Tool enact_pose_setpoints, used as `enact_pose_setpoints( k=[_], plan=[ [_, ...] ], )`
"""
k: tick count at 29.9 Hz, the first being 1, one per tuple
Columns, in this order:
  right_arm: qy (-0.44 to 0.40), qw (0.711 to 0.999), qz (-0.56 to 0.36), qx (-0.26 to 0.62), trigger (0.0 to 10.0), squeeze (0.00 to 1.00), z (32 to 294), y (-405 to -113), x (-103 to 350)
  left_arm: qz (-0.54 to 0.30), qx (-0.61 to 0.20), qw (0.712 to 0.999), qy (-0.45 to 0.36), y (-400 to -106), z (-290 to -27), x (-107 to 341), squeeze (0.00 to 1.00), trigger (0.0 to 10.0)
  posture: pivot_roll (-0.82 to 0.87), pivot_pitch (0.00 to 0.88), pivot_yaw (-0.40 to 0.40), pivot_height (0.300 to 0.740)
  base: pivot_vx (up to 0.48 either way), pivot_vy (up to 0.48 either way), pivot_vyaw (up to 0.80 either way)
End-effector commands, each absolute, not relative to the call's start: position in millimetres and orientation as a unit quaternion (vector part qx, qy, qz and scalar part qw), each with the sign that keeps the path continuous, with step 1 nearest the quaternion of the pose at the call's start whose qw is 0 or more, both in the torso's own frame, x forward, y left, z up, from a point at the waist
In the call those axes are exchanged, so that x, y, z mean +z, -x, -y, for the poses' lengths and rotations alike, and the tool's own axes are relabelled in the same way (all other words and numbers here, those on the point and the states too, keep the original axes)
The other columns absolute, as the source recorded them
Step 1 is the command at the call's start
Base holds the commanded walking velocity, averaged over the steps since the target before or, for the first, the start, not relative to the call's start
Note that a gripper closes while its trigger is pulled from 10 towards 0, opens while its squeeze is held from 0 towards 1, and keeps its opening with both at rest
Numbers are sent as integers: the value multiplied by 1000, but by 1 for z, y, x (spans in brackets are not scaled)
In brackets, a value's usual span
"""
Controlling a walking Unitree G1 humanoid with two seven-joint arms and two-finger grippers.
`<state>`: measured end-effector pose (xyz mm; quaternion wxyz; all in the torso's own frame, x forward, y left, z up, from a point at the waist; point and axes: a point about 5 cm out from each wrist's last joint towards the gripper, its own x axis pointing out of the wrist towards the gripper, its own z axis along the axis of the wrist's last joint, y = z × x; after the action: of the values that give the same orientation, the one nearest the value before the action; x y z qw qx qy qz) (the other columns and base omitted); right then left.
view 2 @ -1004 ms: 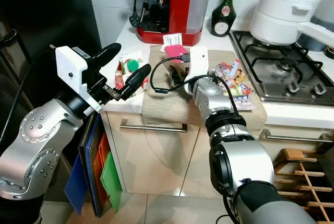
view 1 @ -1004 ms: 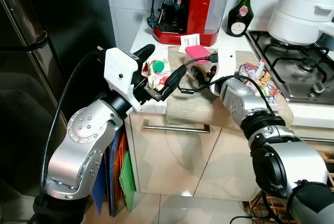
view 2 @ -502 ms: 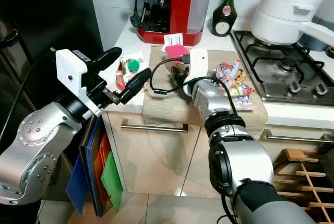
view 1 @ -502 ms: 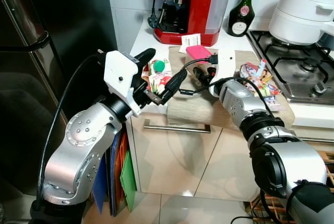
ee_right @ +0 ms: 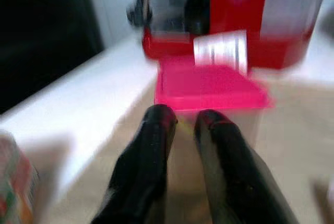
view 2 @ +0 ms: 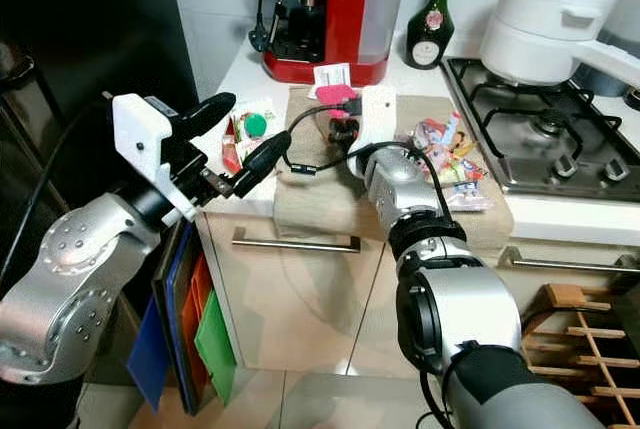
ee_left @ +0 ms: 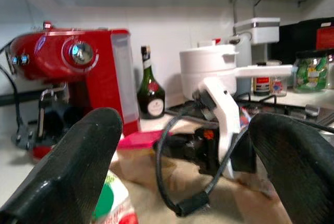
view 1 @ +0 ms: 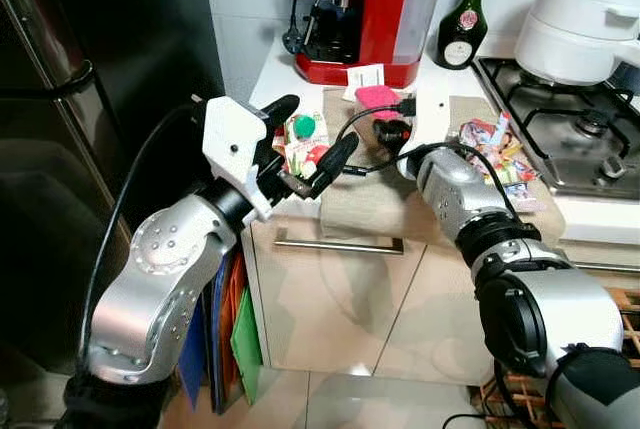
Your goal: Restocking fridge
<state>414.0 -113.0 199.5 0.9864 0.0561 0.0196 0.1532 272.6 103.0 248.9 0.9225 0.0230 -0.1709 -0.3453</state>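
A container with a pink lid (view 1: 378, 97) stands on a beige cloth (view 1: 365, 204) on the counter, in front of the red coffee machine (view 1: 365, 9). My right gripper (view 1: 390, 133) lies low over the cloth just short of this container (ee_right: 209, 85). Its fingers (ee_right: 151, 145) are shut with nothing between them. A packet with green and red print (view 1: 303, 134) lies at the counter's left edge. My left gripper (view 1: 310, 134) hovers open above that packet, its fingers (ee_left: 68, 166) spread wide and pointing toward the right wrist (ee_left: 224, 114).
Colourful snack packets (view 1: 495, 149) lie on the cloth's right side beside the gas hob (view 1: 570, 129), which carries a white pot (view 1: 580, 24). A dark bottle (view 1: 462, 19) stands at the back. The dark fridge (view 1: 60, 149) is at my left. Cabinet drawers (view 1: 340, 245) are below.
My right gripper has edged forward over the cloth toward the pink-lidded container. The left gripper stays open and has hardly moved.
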Motion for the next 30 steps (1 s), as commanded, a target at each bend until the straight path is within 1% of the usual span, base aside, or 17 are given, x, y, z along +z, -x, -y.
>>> enact_pose_setpoints(
  k=[1, 2, 5, 9, 10, 11, 12, 16, 19, 22, 25, 26, 28, 29, 30],
  plan=[
    [-50, 986, 33, 155, 0, 0, 115, -418, 225, 176, -351, 919, -27, -275, -100, 251, 0, 10000, -4, 0, 18, 740, 0, 0, 0],
    [-48, 985, 51, 160, 0, 0, 115, -417, 231, 177, -352, 919, -27, -275, -100, 251, 0, 10000, -6, 0, 17, 740, 0, 0, 0],
    [-57, 983, 64, 166, 0, 0, 116, -417, 235, 178, -352, 919, -26, -275, -99, 251, 0, 10000, -8, 0, 15, 740, 0, 0, 0],
    [-58, 984, 54, 157, 0, 0, 121, -416, 230, 180, -351, 919, -26, -275, -99, 250, 0, 10000, -2, 0, 10, 740, 0, 0, 0],
    [-60, 986, 47, 151, 8588, 0, 123, -416, 227, 180, -349, 919, -26, -275, -99, 249, 0, 10000, 3, 0, 7, 740, 0, 0, 0],
    [-61, 986, 42, 147, 8588, 0, 124, -416, 226, 180, -348, 920, -27, -275, -99, 249, 0, 10000, 3, 0, 7, 740, 0, 0, 0],
    [-66, 988, 41, 135, 10000, 1000, 127, -416, 224, 179, -342, 922, -30, -276, -100, 248, 0, 10000, 7, 0, 5, 740, 0, 0, 0],
    [-65, 987, 60, 131, 10000, 1000, 127, -413, 226, 182, -329, 926, -34, -277, -103, 249, 0, 10000, 12, 0, 2, 740, 0, 0, 0],
    [-47, 987, 104, 115, 10000, 1000, 130, -409, 235, 185, -302, 934, -51, -282, -109, 251, 0, 10000, 14, 0, 1, 740, 0, 0, 0],
    [-52, 981, 132, 131, 10000, 1000, 133, -404, 244, 191, -291, 935, -73, -286, -119, 256, 0, 10000, 11, 0, 4, 740, 0, 0, 0],
    [-57, 975, 142, 162, 10000, 1000, 148, -397, 250, 188, -291, 935, -78, -299, -142, 263, 0, 10000, 3, 0, 14, 740, 0, 0, 0],
    [-57, 975, 142, 162, 10000, 1000, 148, -397, 250, 188, -291, 935, -78, -299, -142, 263, 0, 10000, 3, 0, 14, 740, 0, 0, 0],
    [-68, 976, 135, 155, 10000, 1000, 171, -392, 249, 168, -305, 934, -81, -312, -158, 259, 0, 10000, -19, 0, 35, 740, 0, 0, 0],
    [-68, 976, 135, 155, 10000, 1000, 171, -392, 249, 168, -305, 934, -81, -312, -158, 259, 0, 10000, -19, 0, 35, 740, 0, 0, 0],
    [-75, 976, 131, 156, 10000, 1000, 179, -390, 249, 156, -308, 935, -84, -318, -165, 255, 0, 10000, -24, 0, 38, 740, 0, 0, 0]
  ],
)
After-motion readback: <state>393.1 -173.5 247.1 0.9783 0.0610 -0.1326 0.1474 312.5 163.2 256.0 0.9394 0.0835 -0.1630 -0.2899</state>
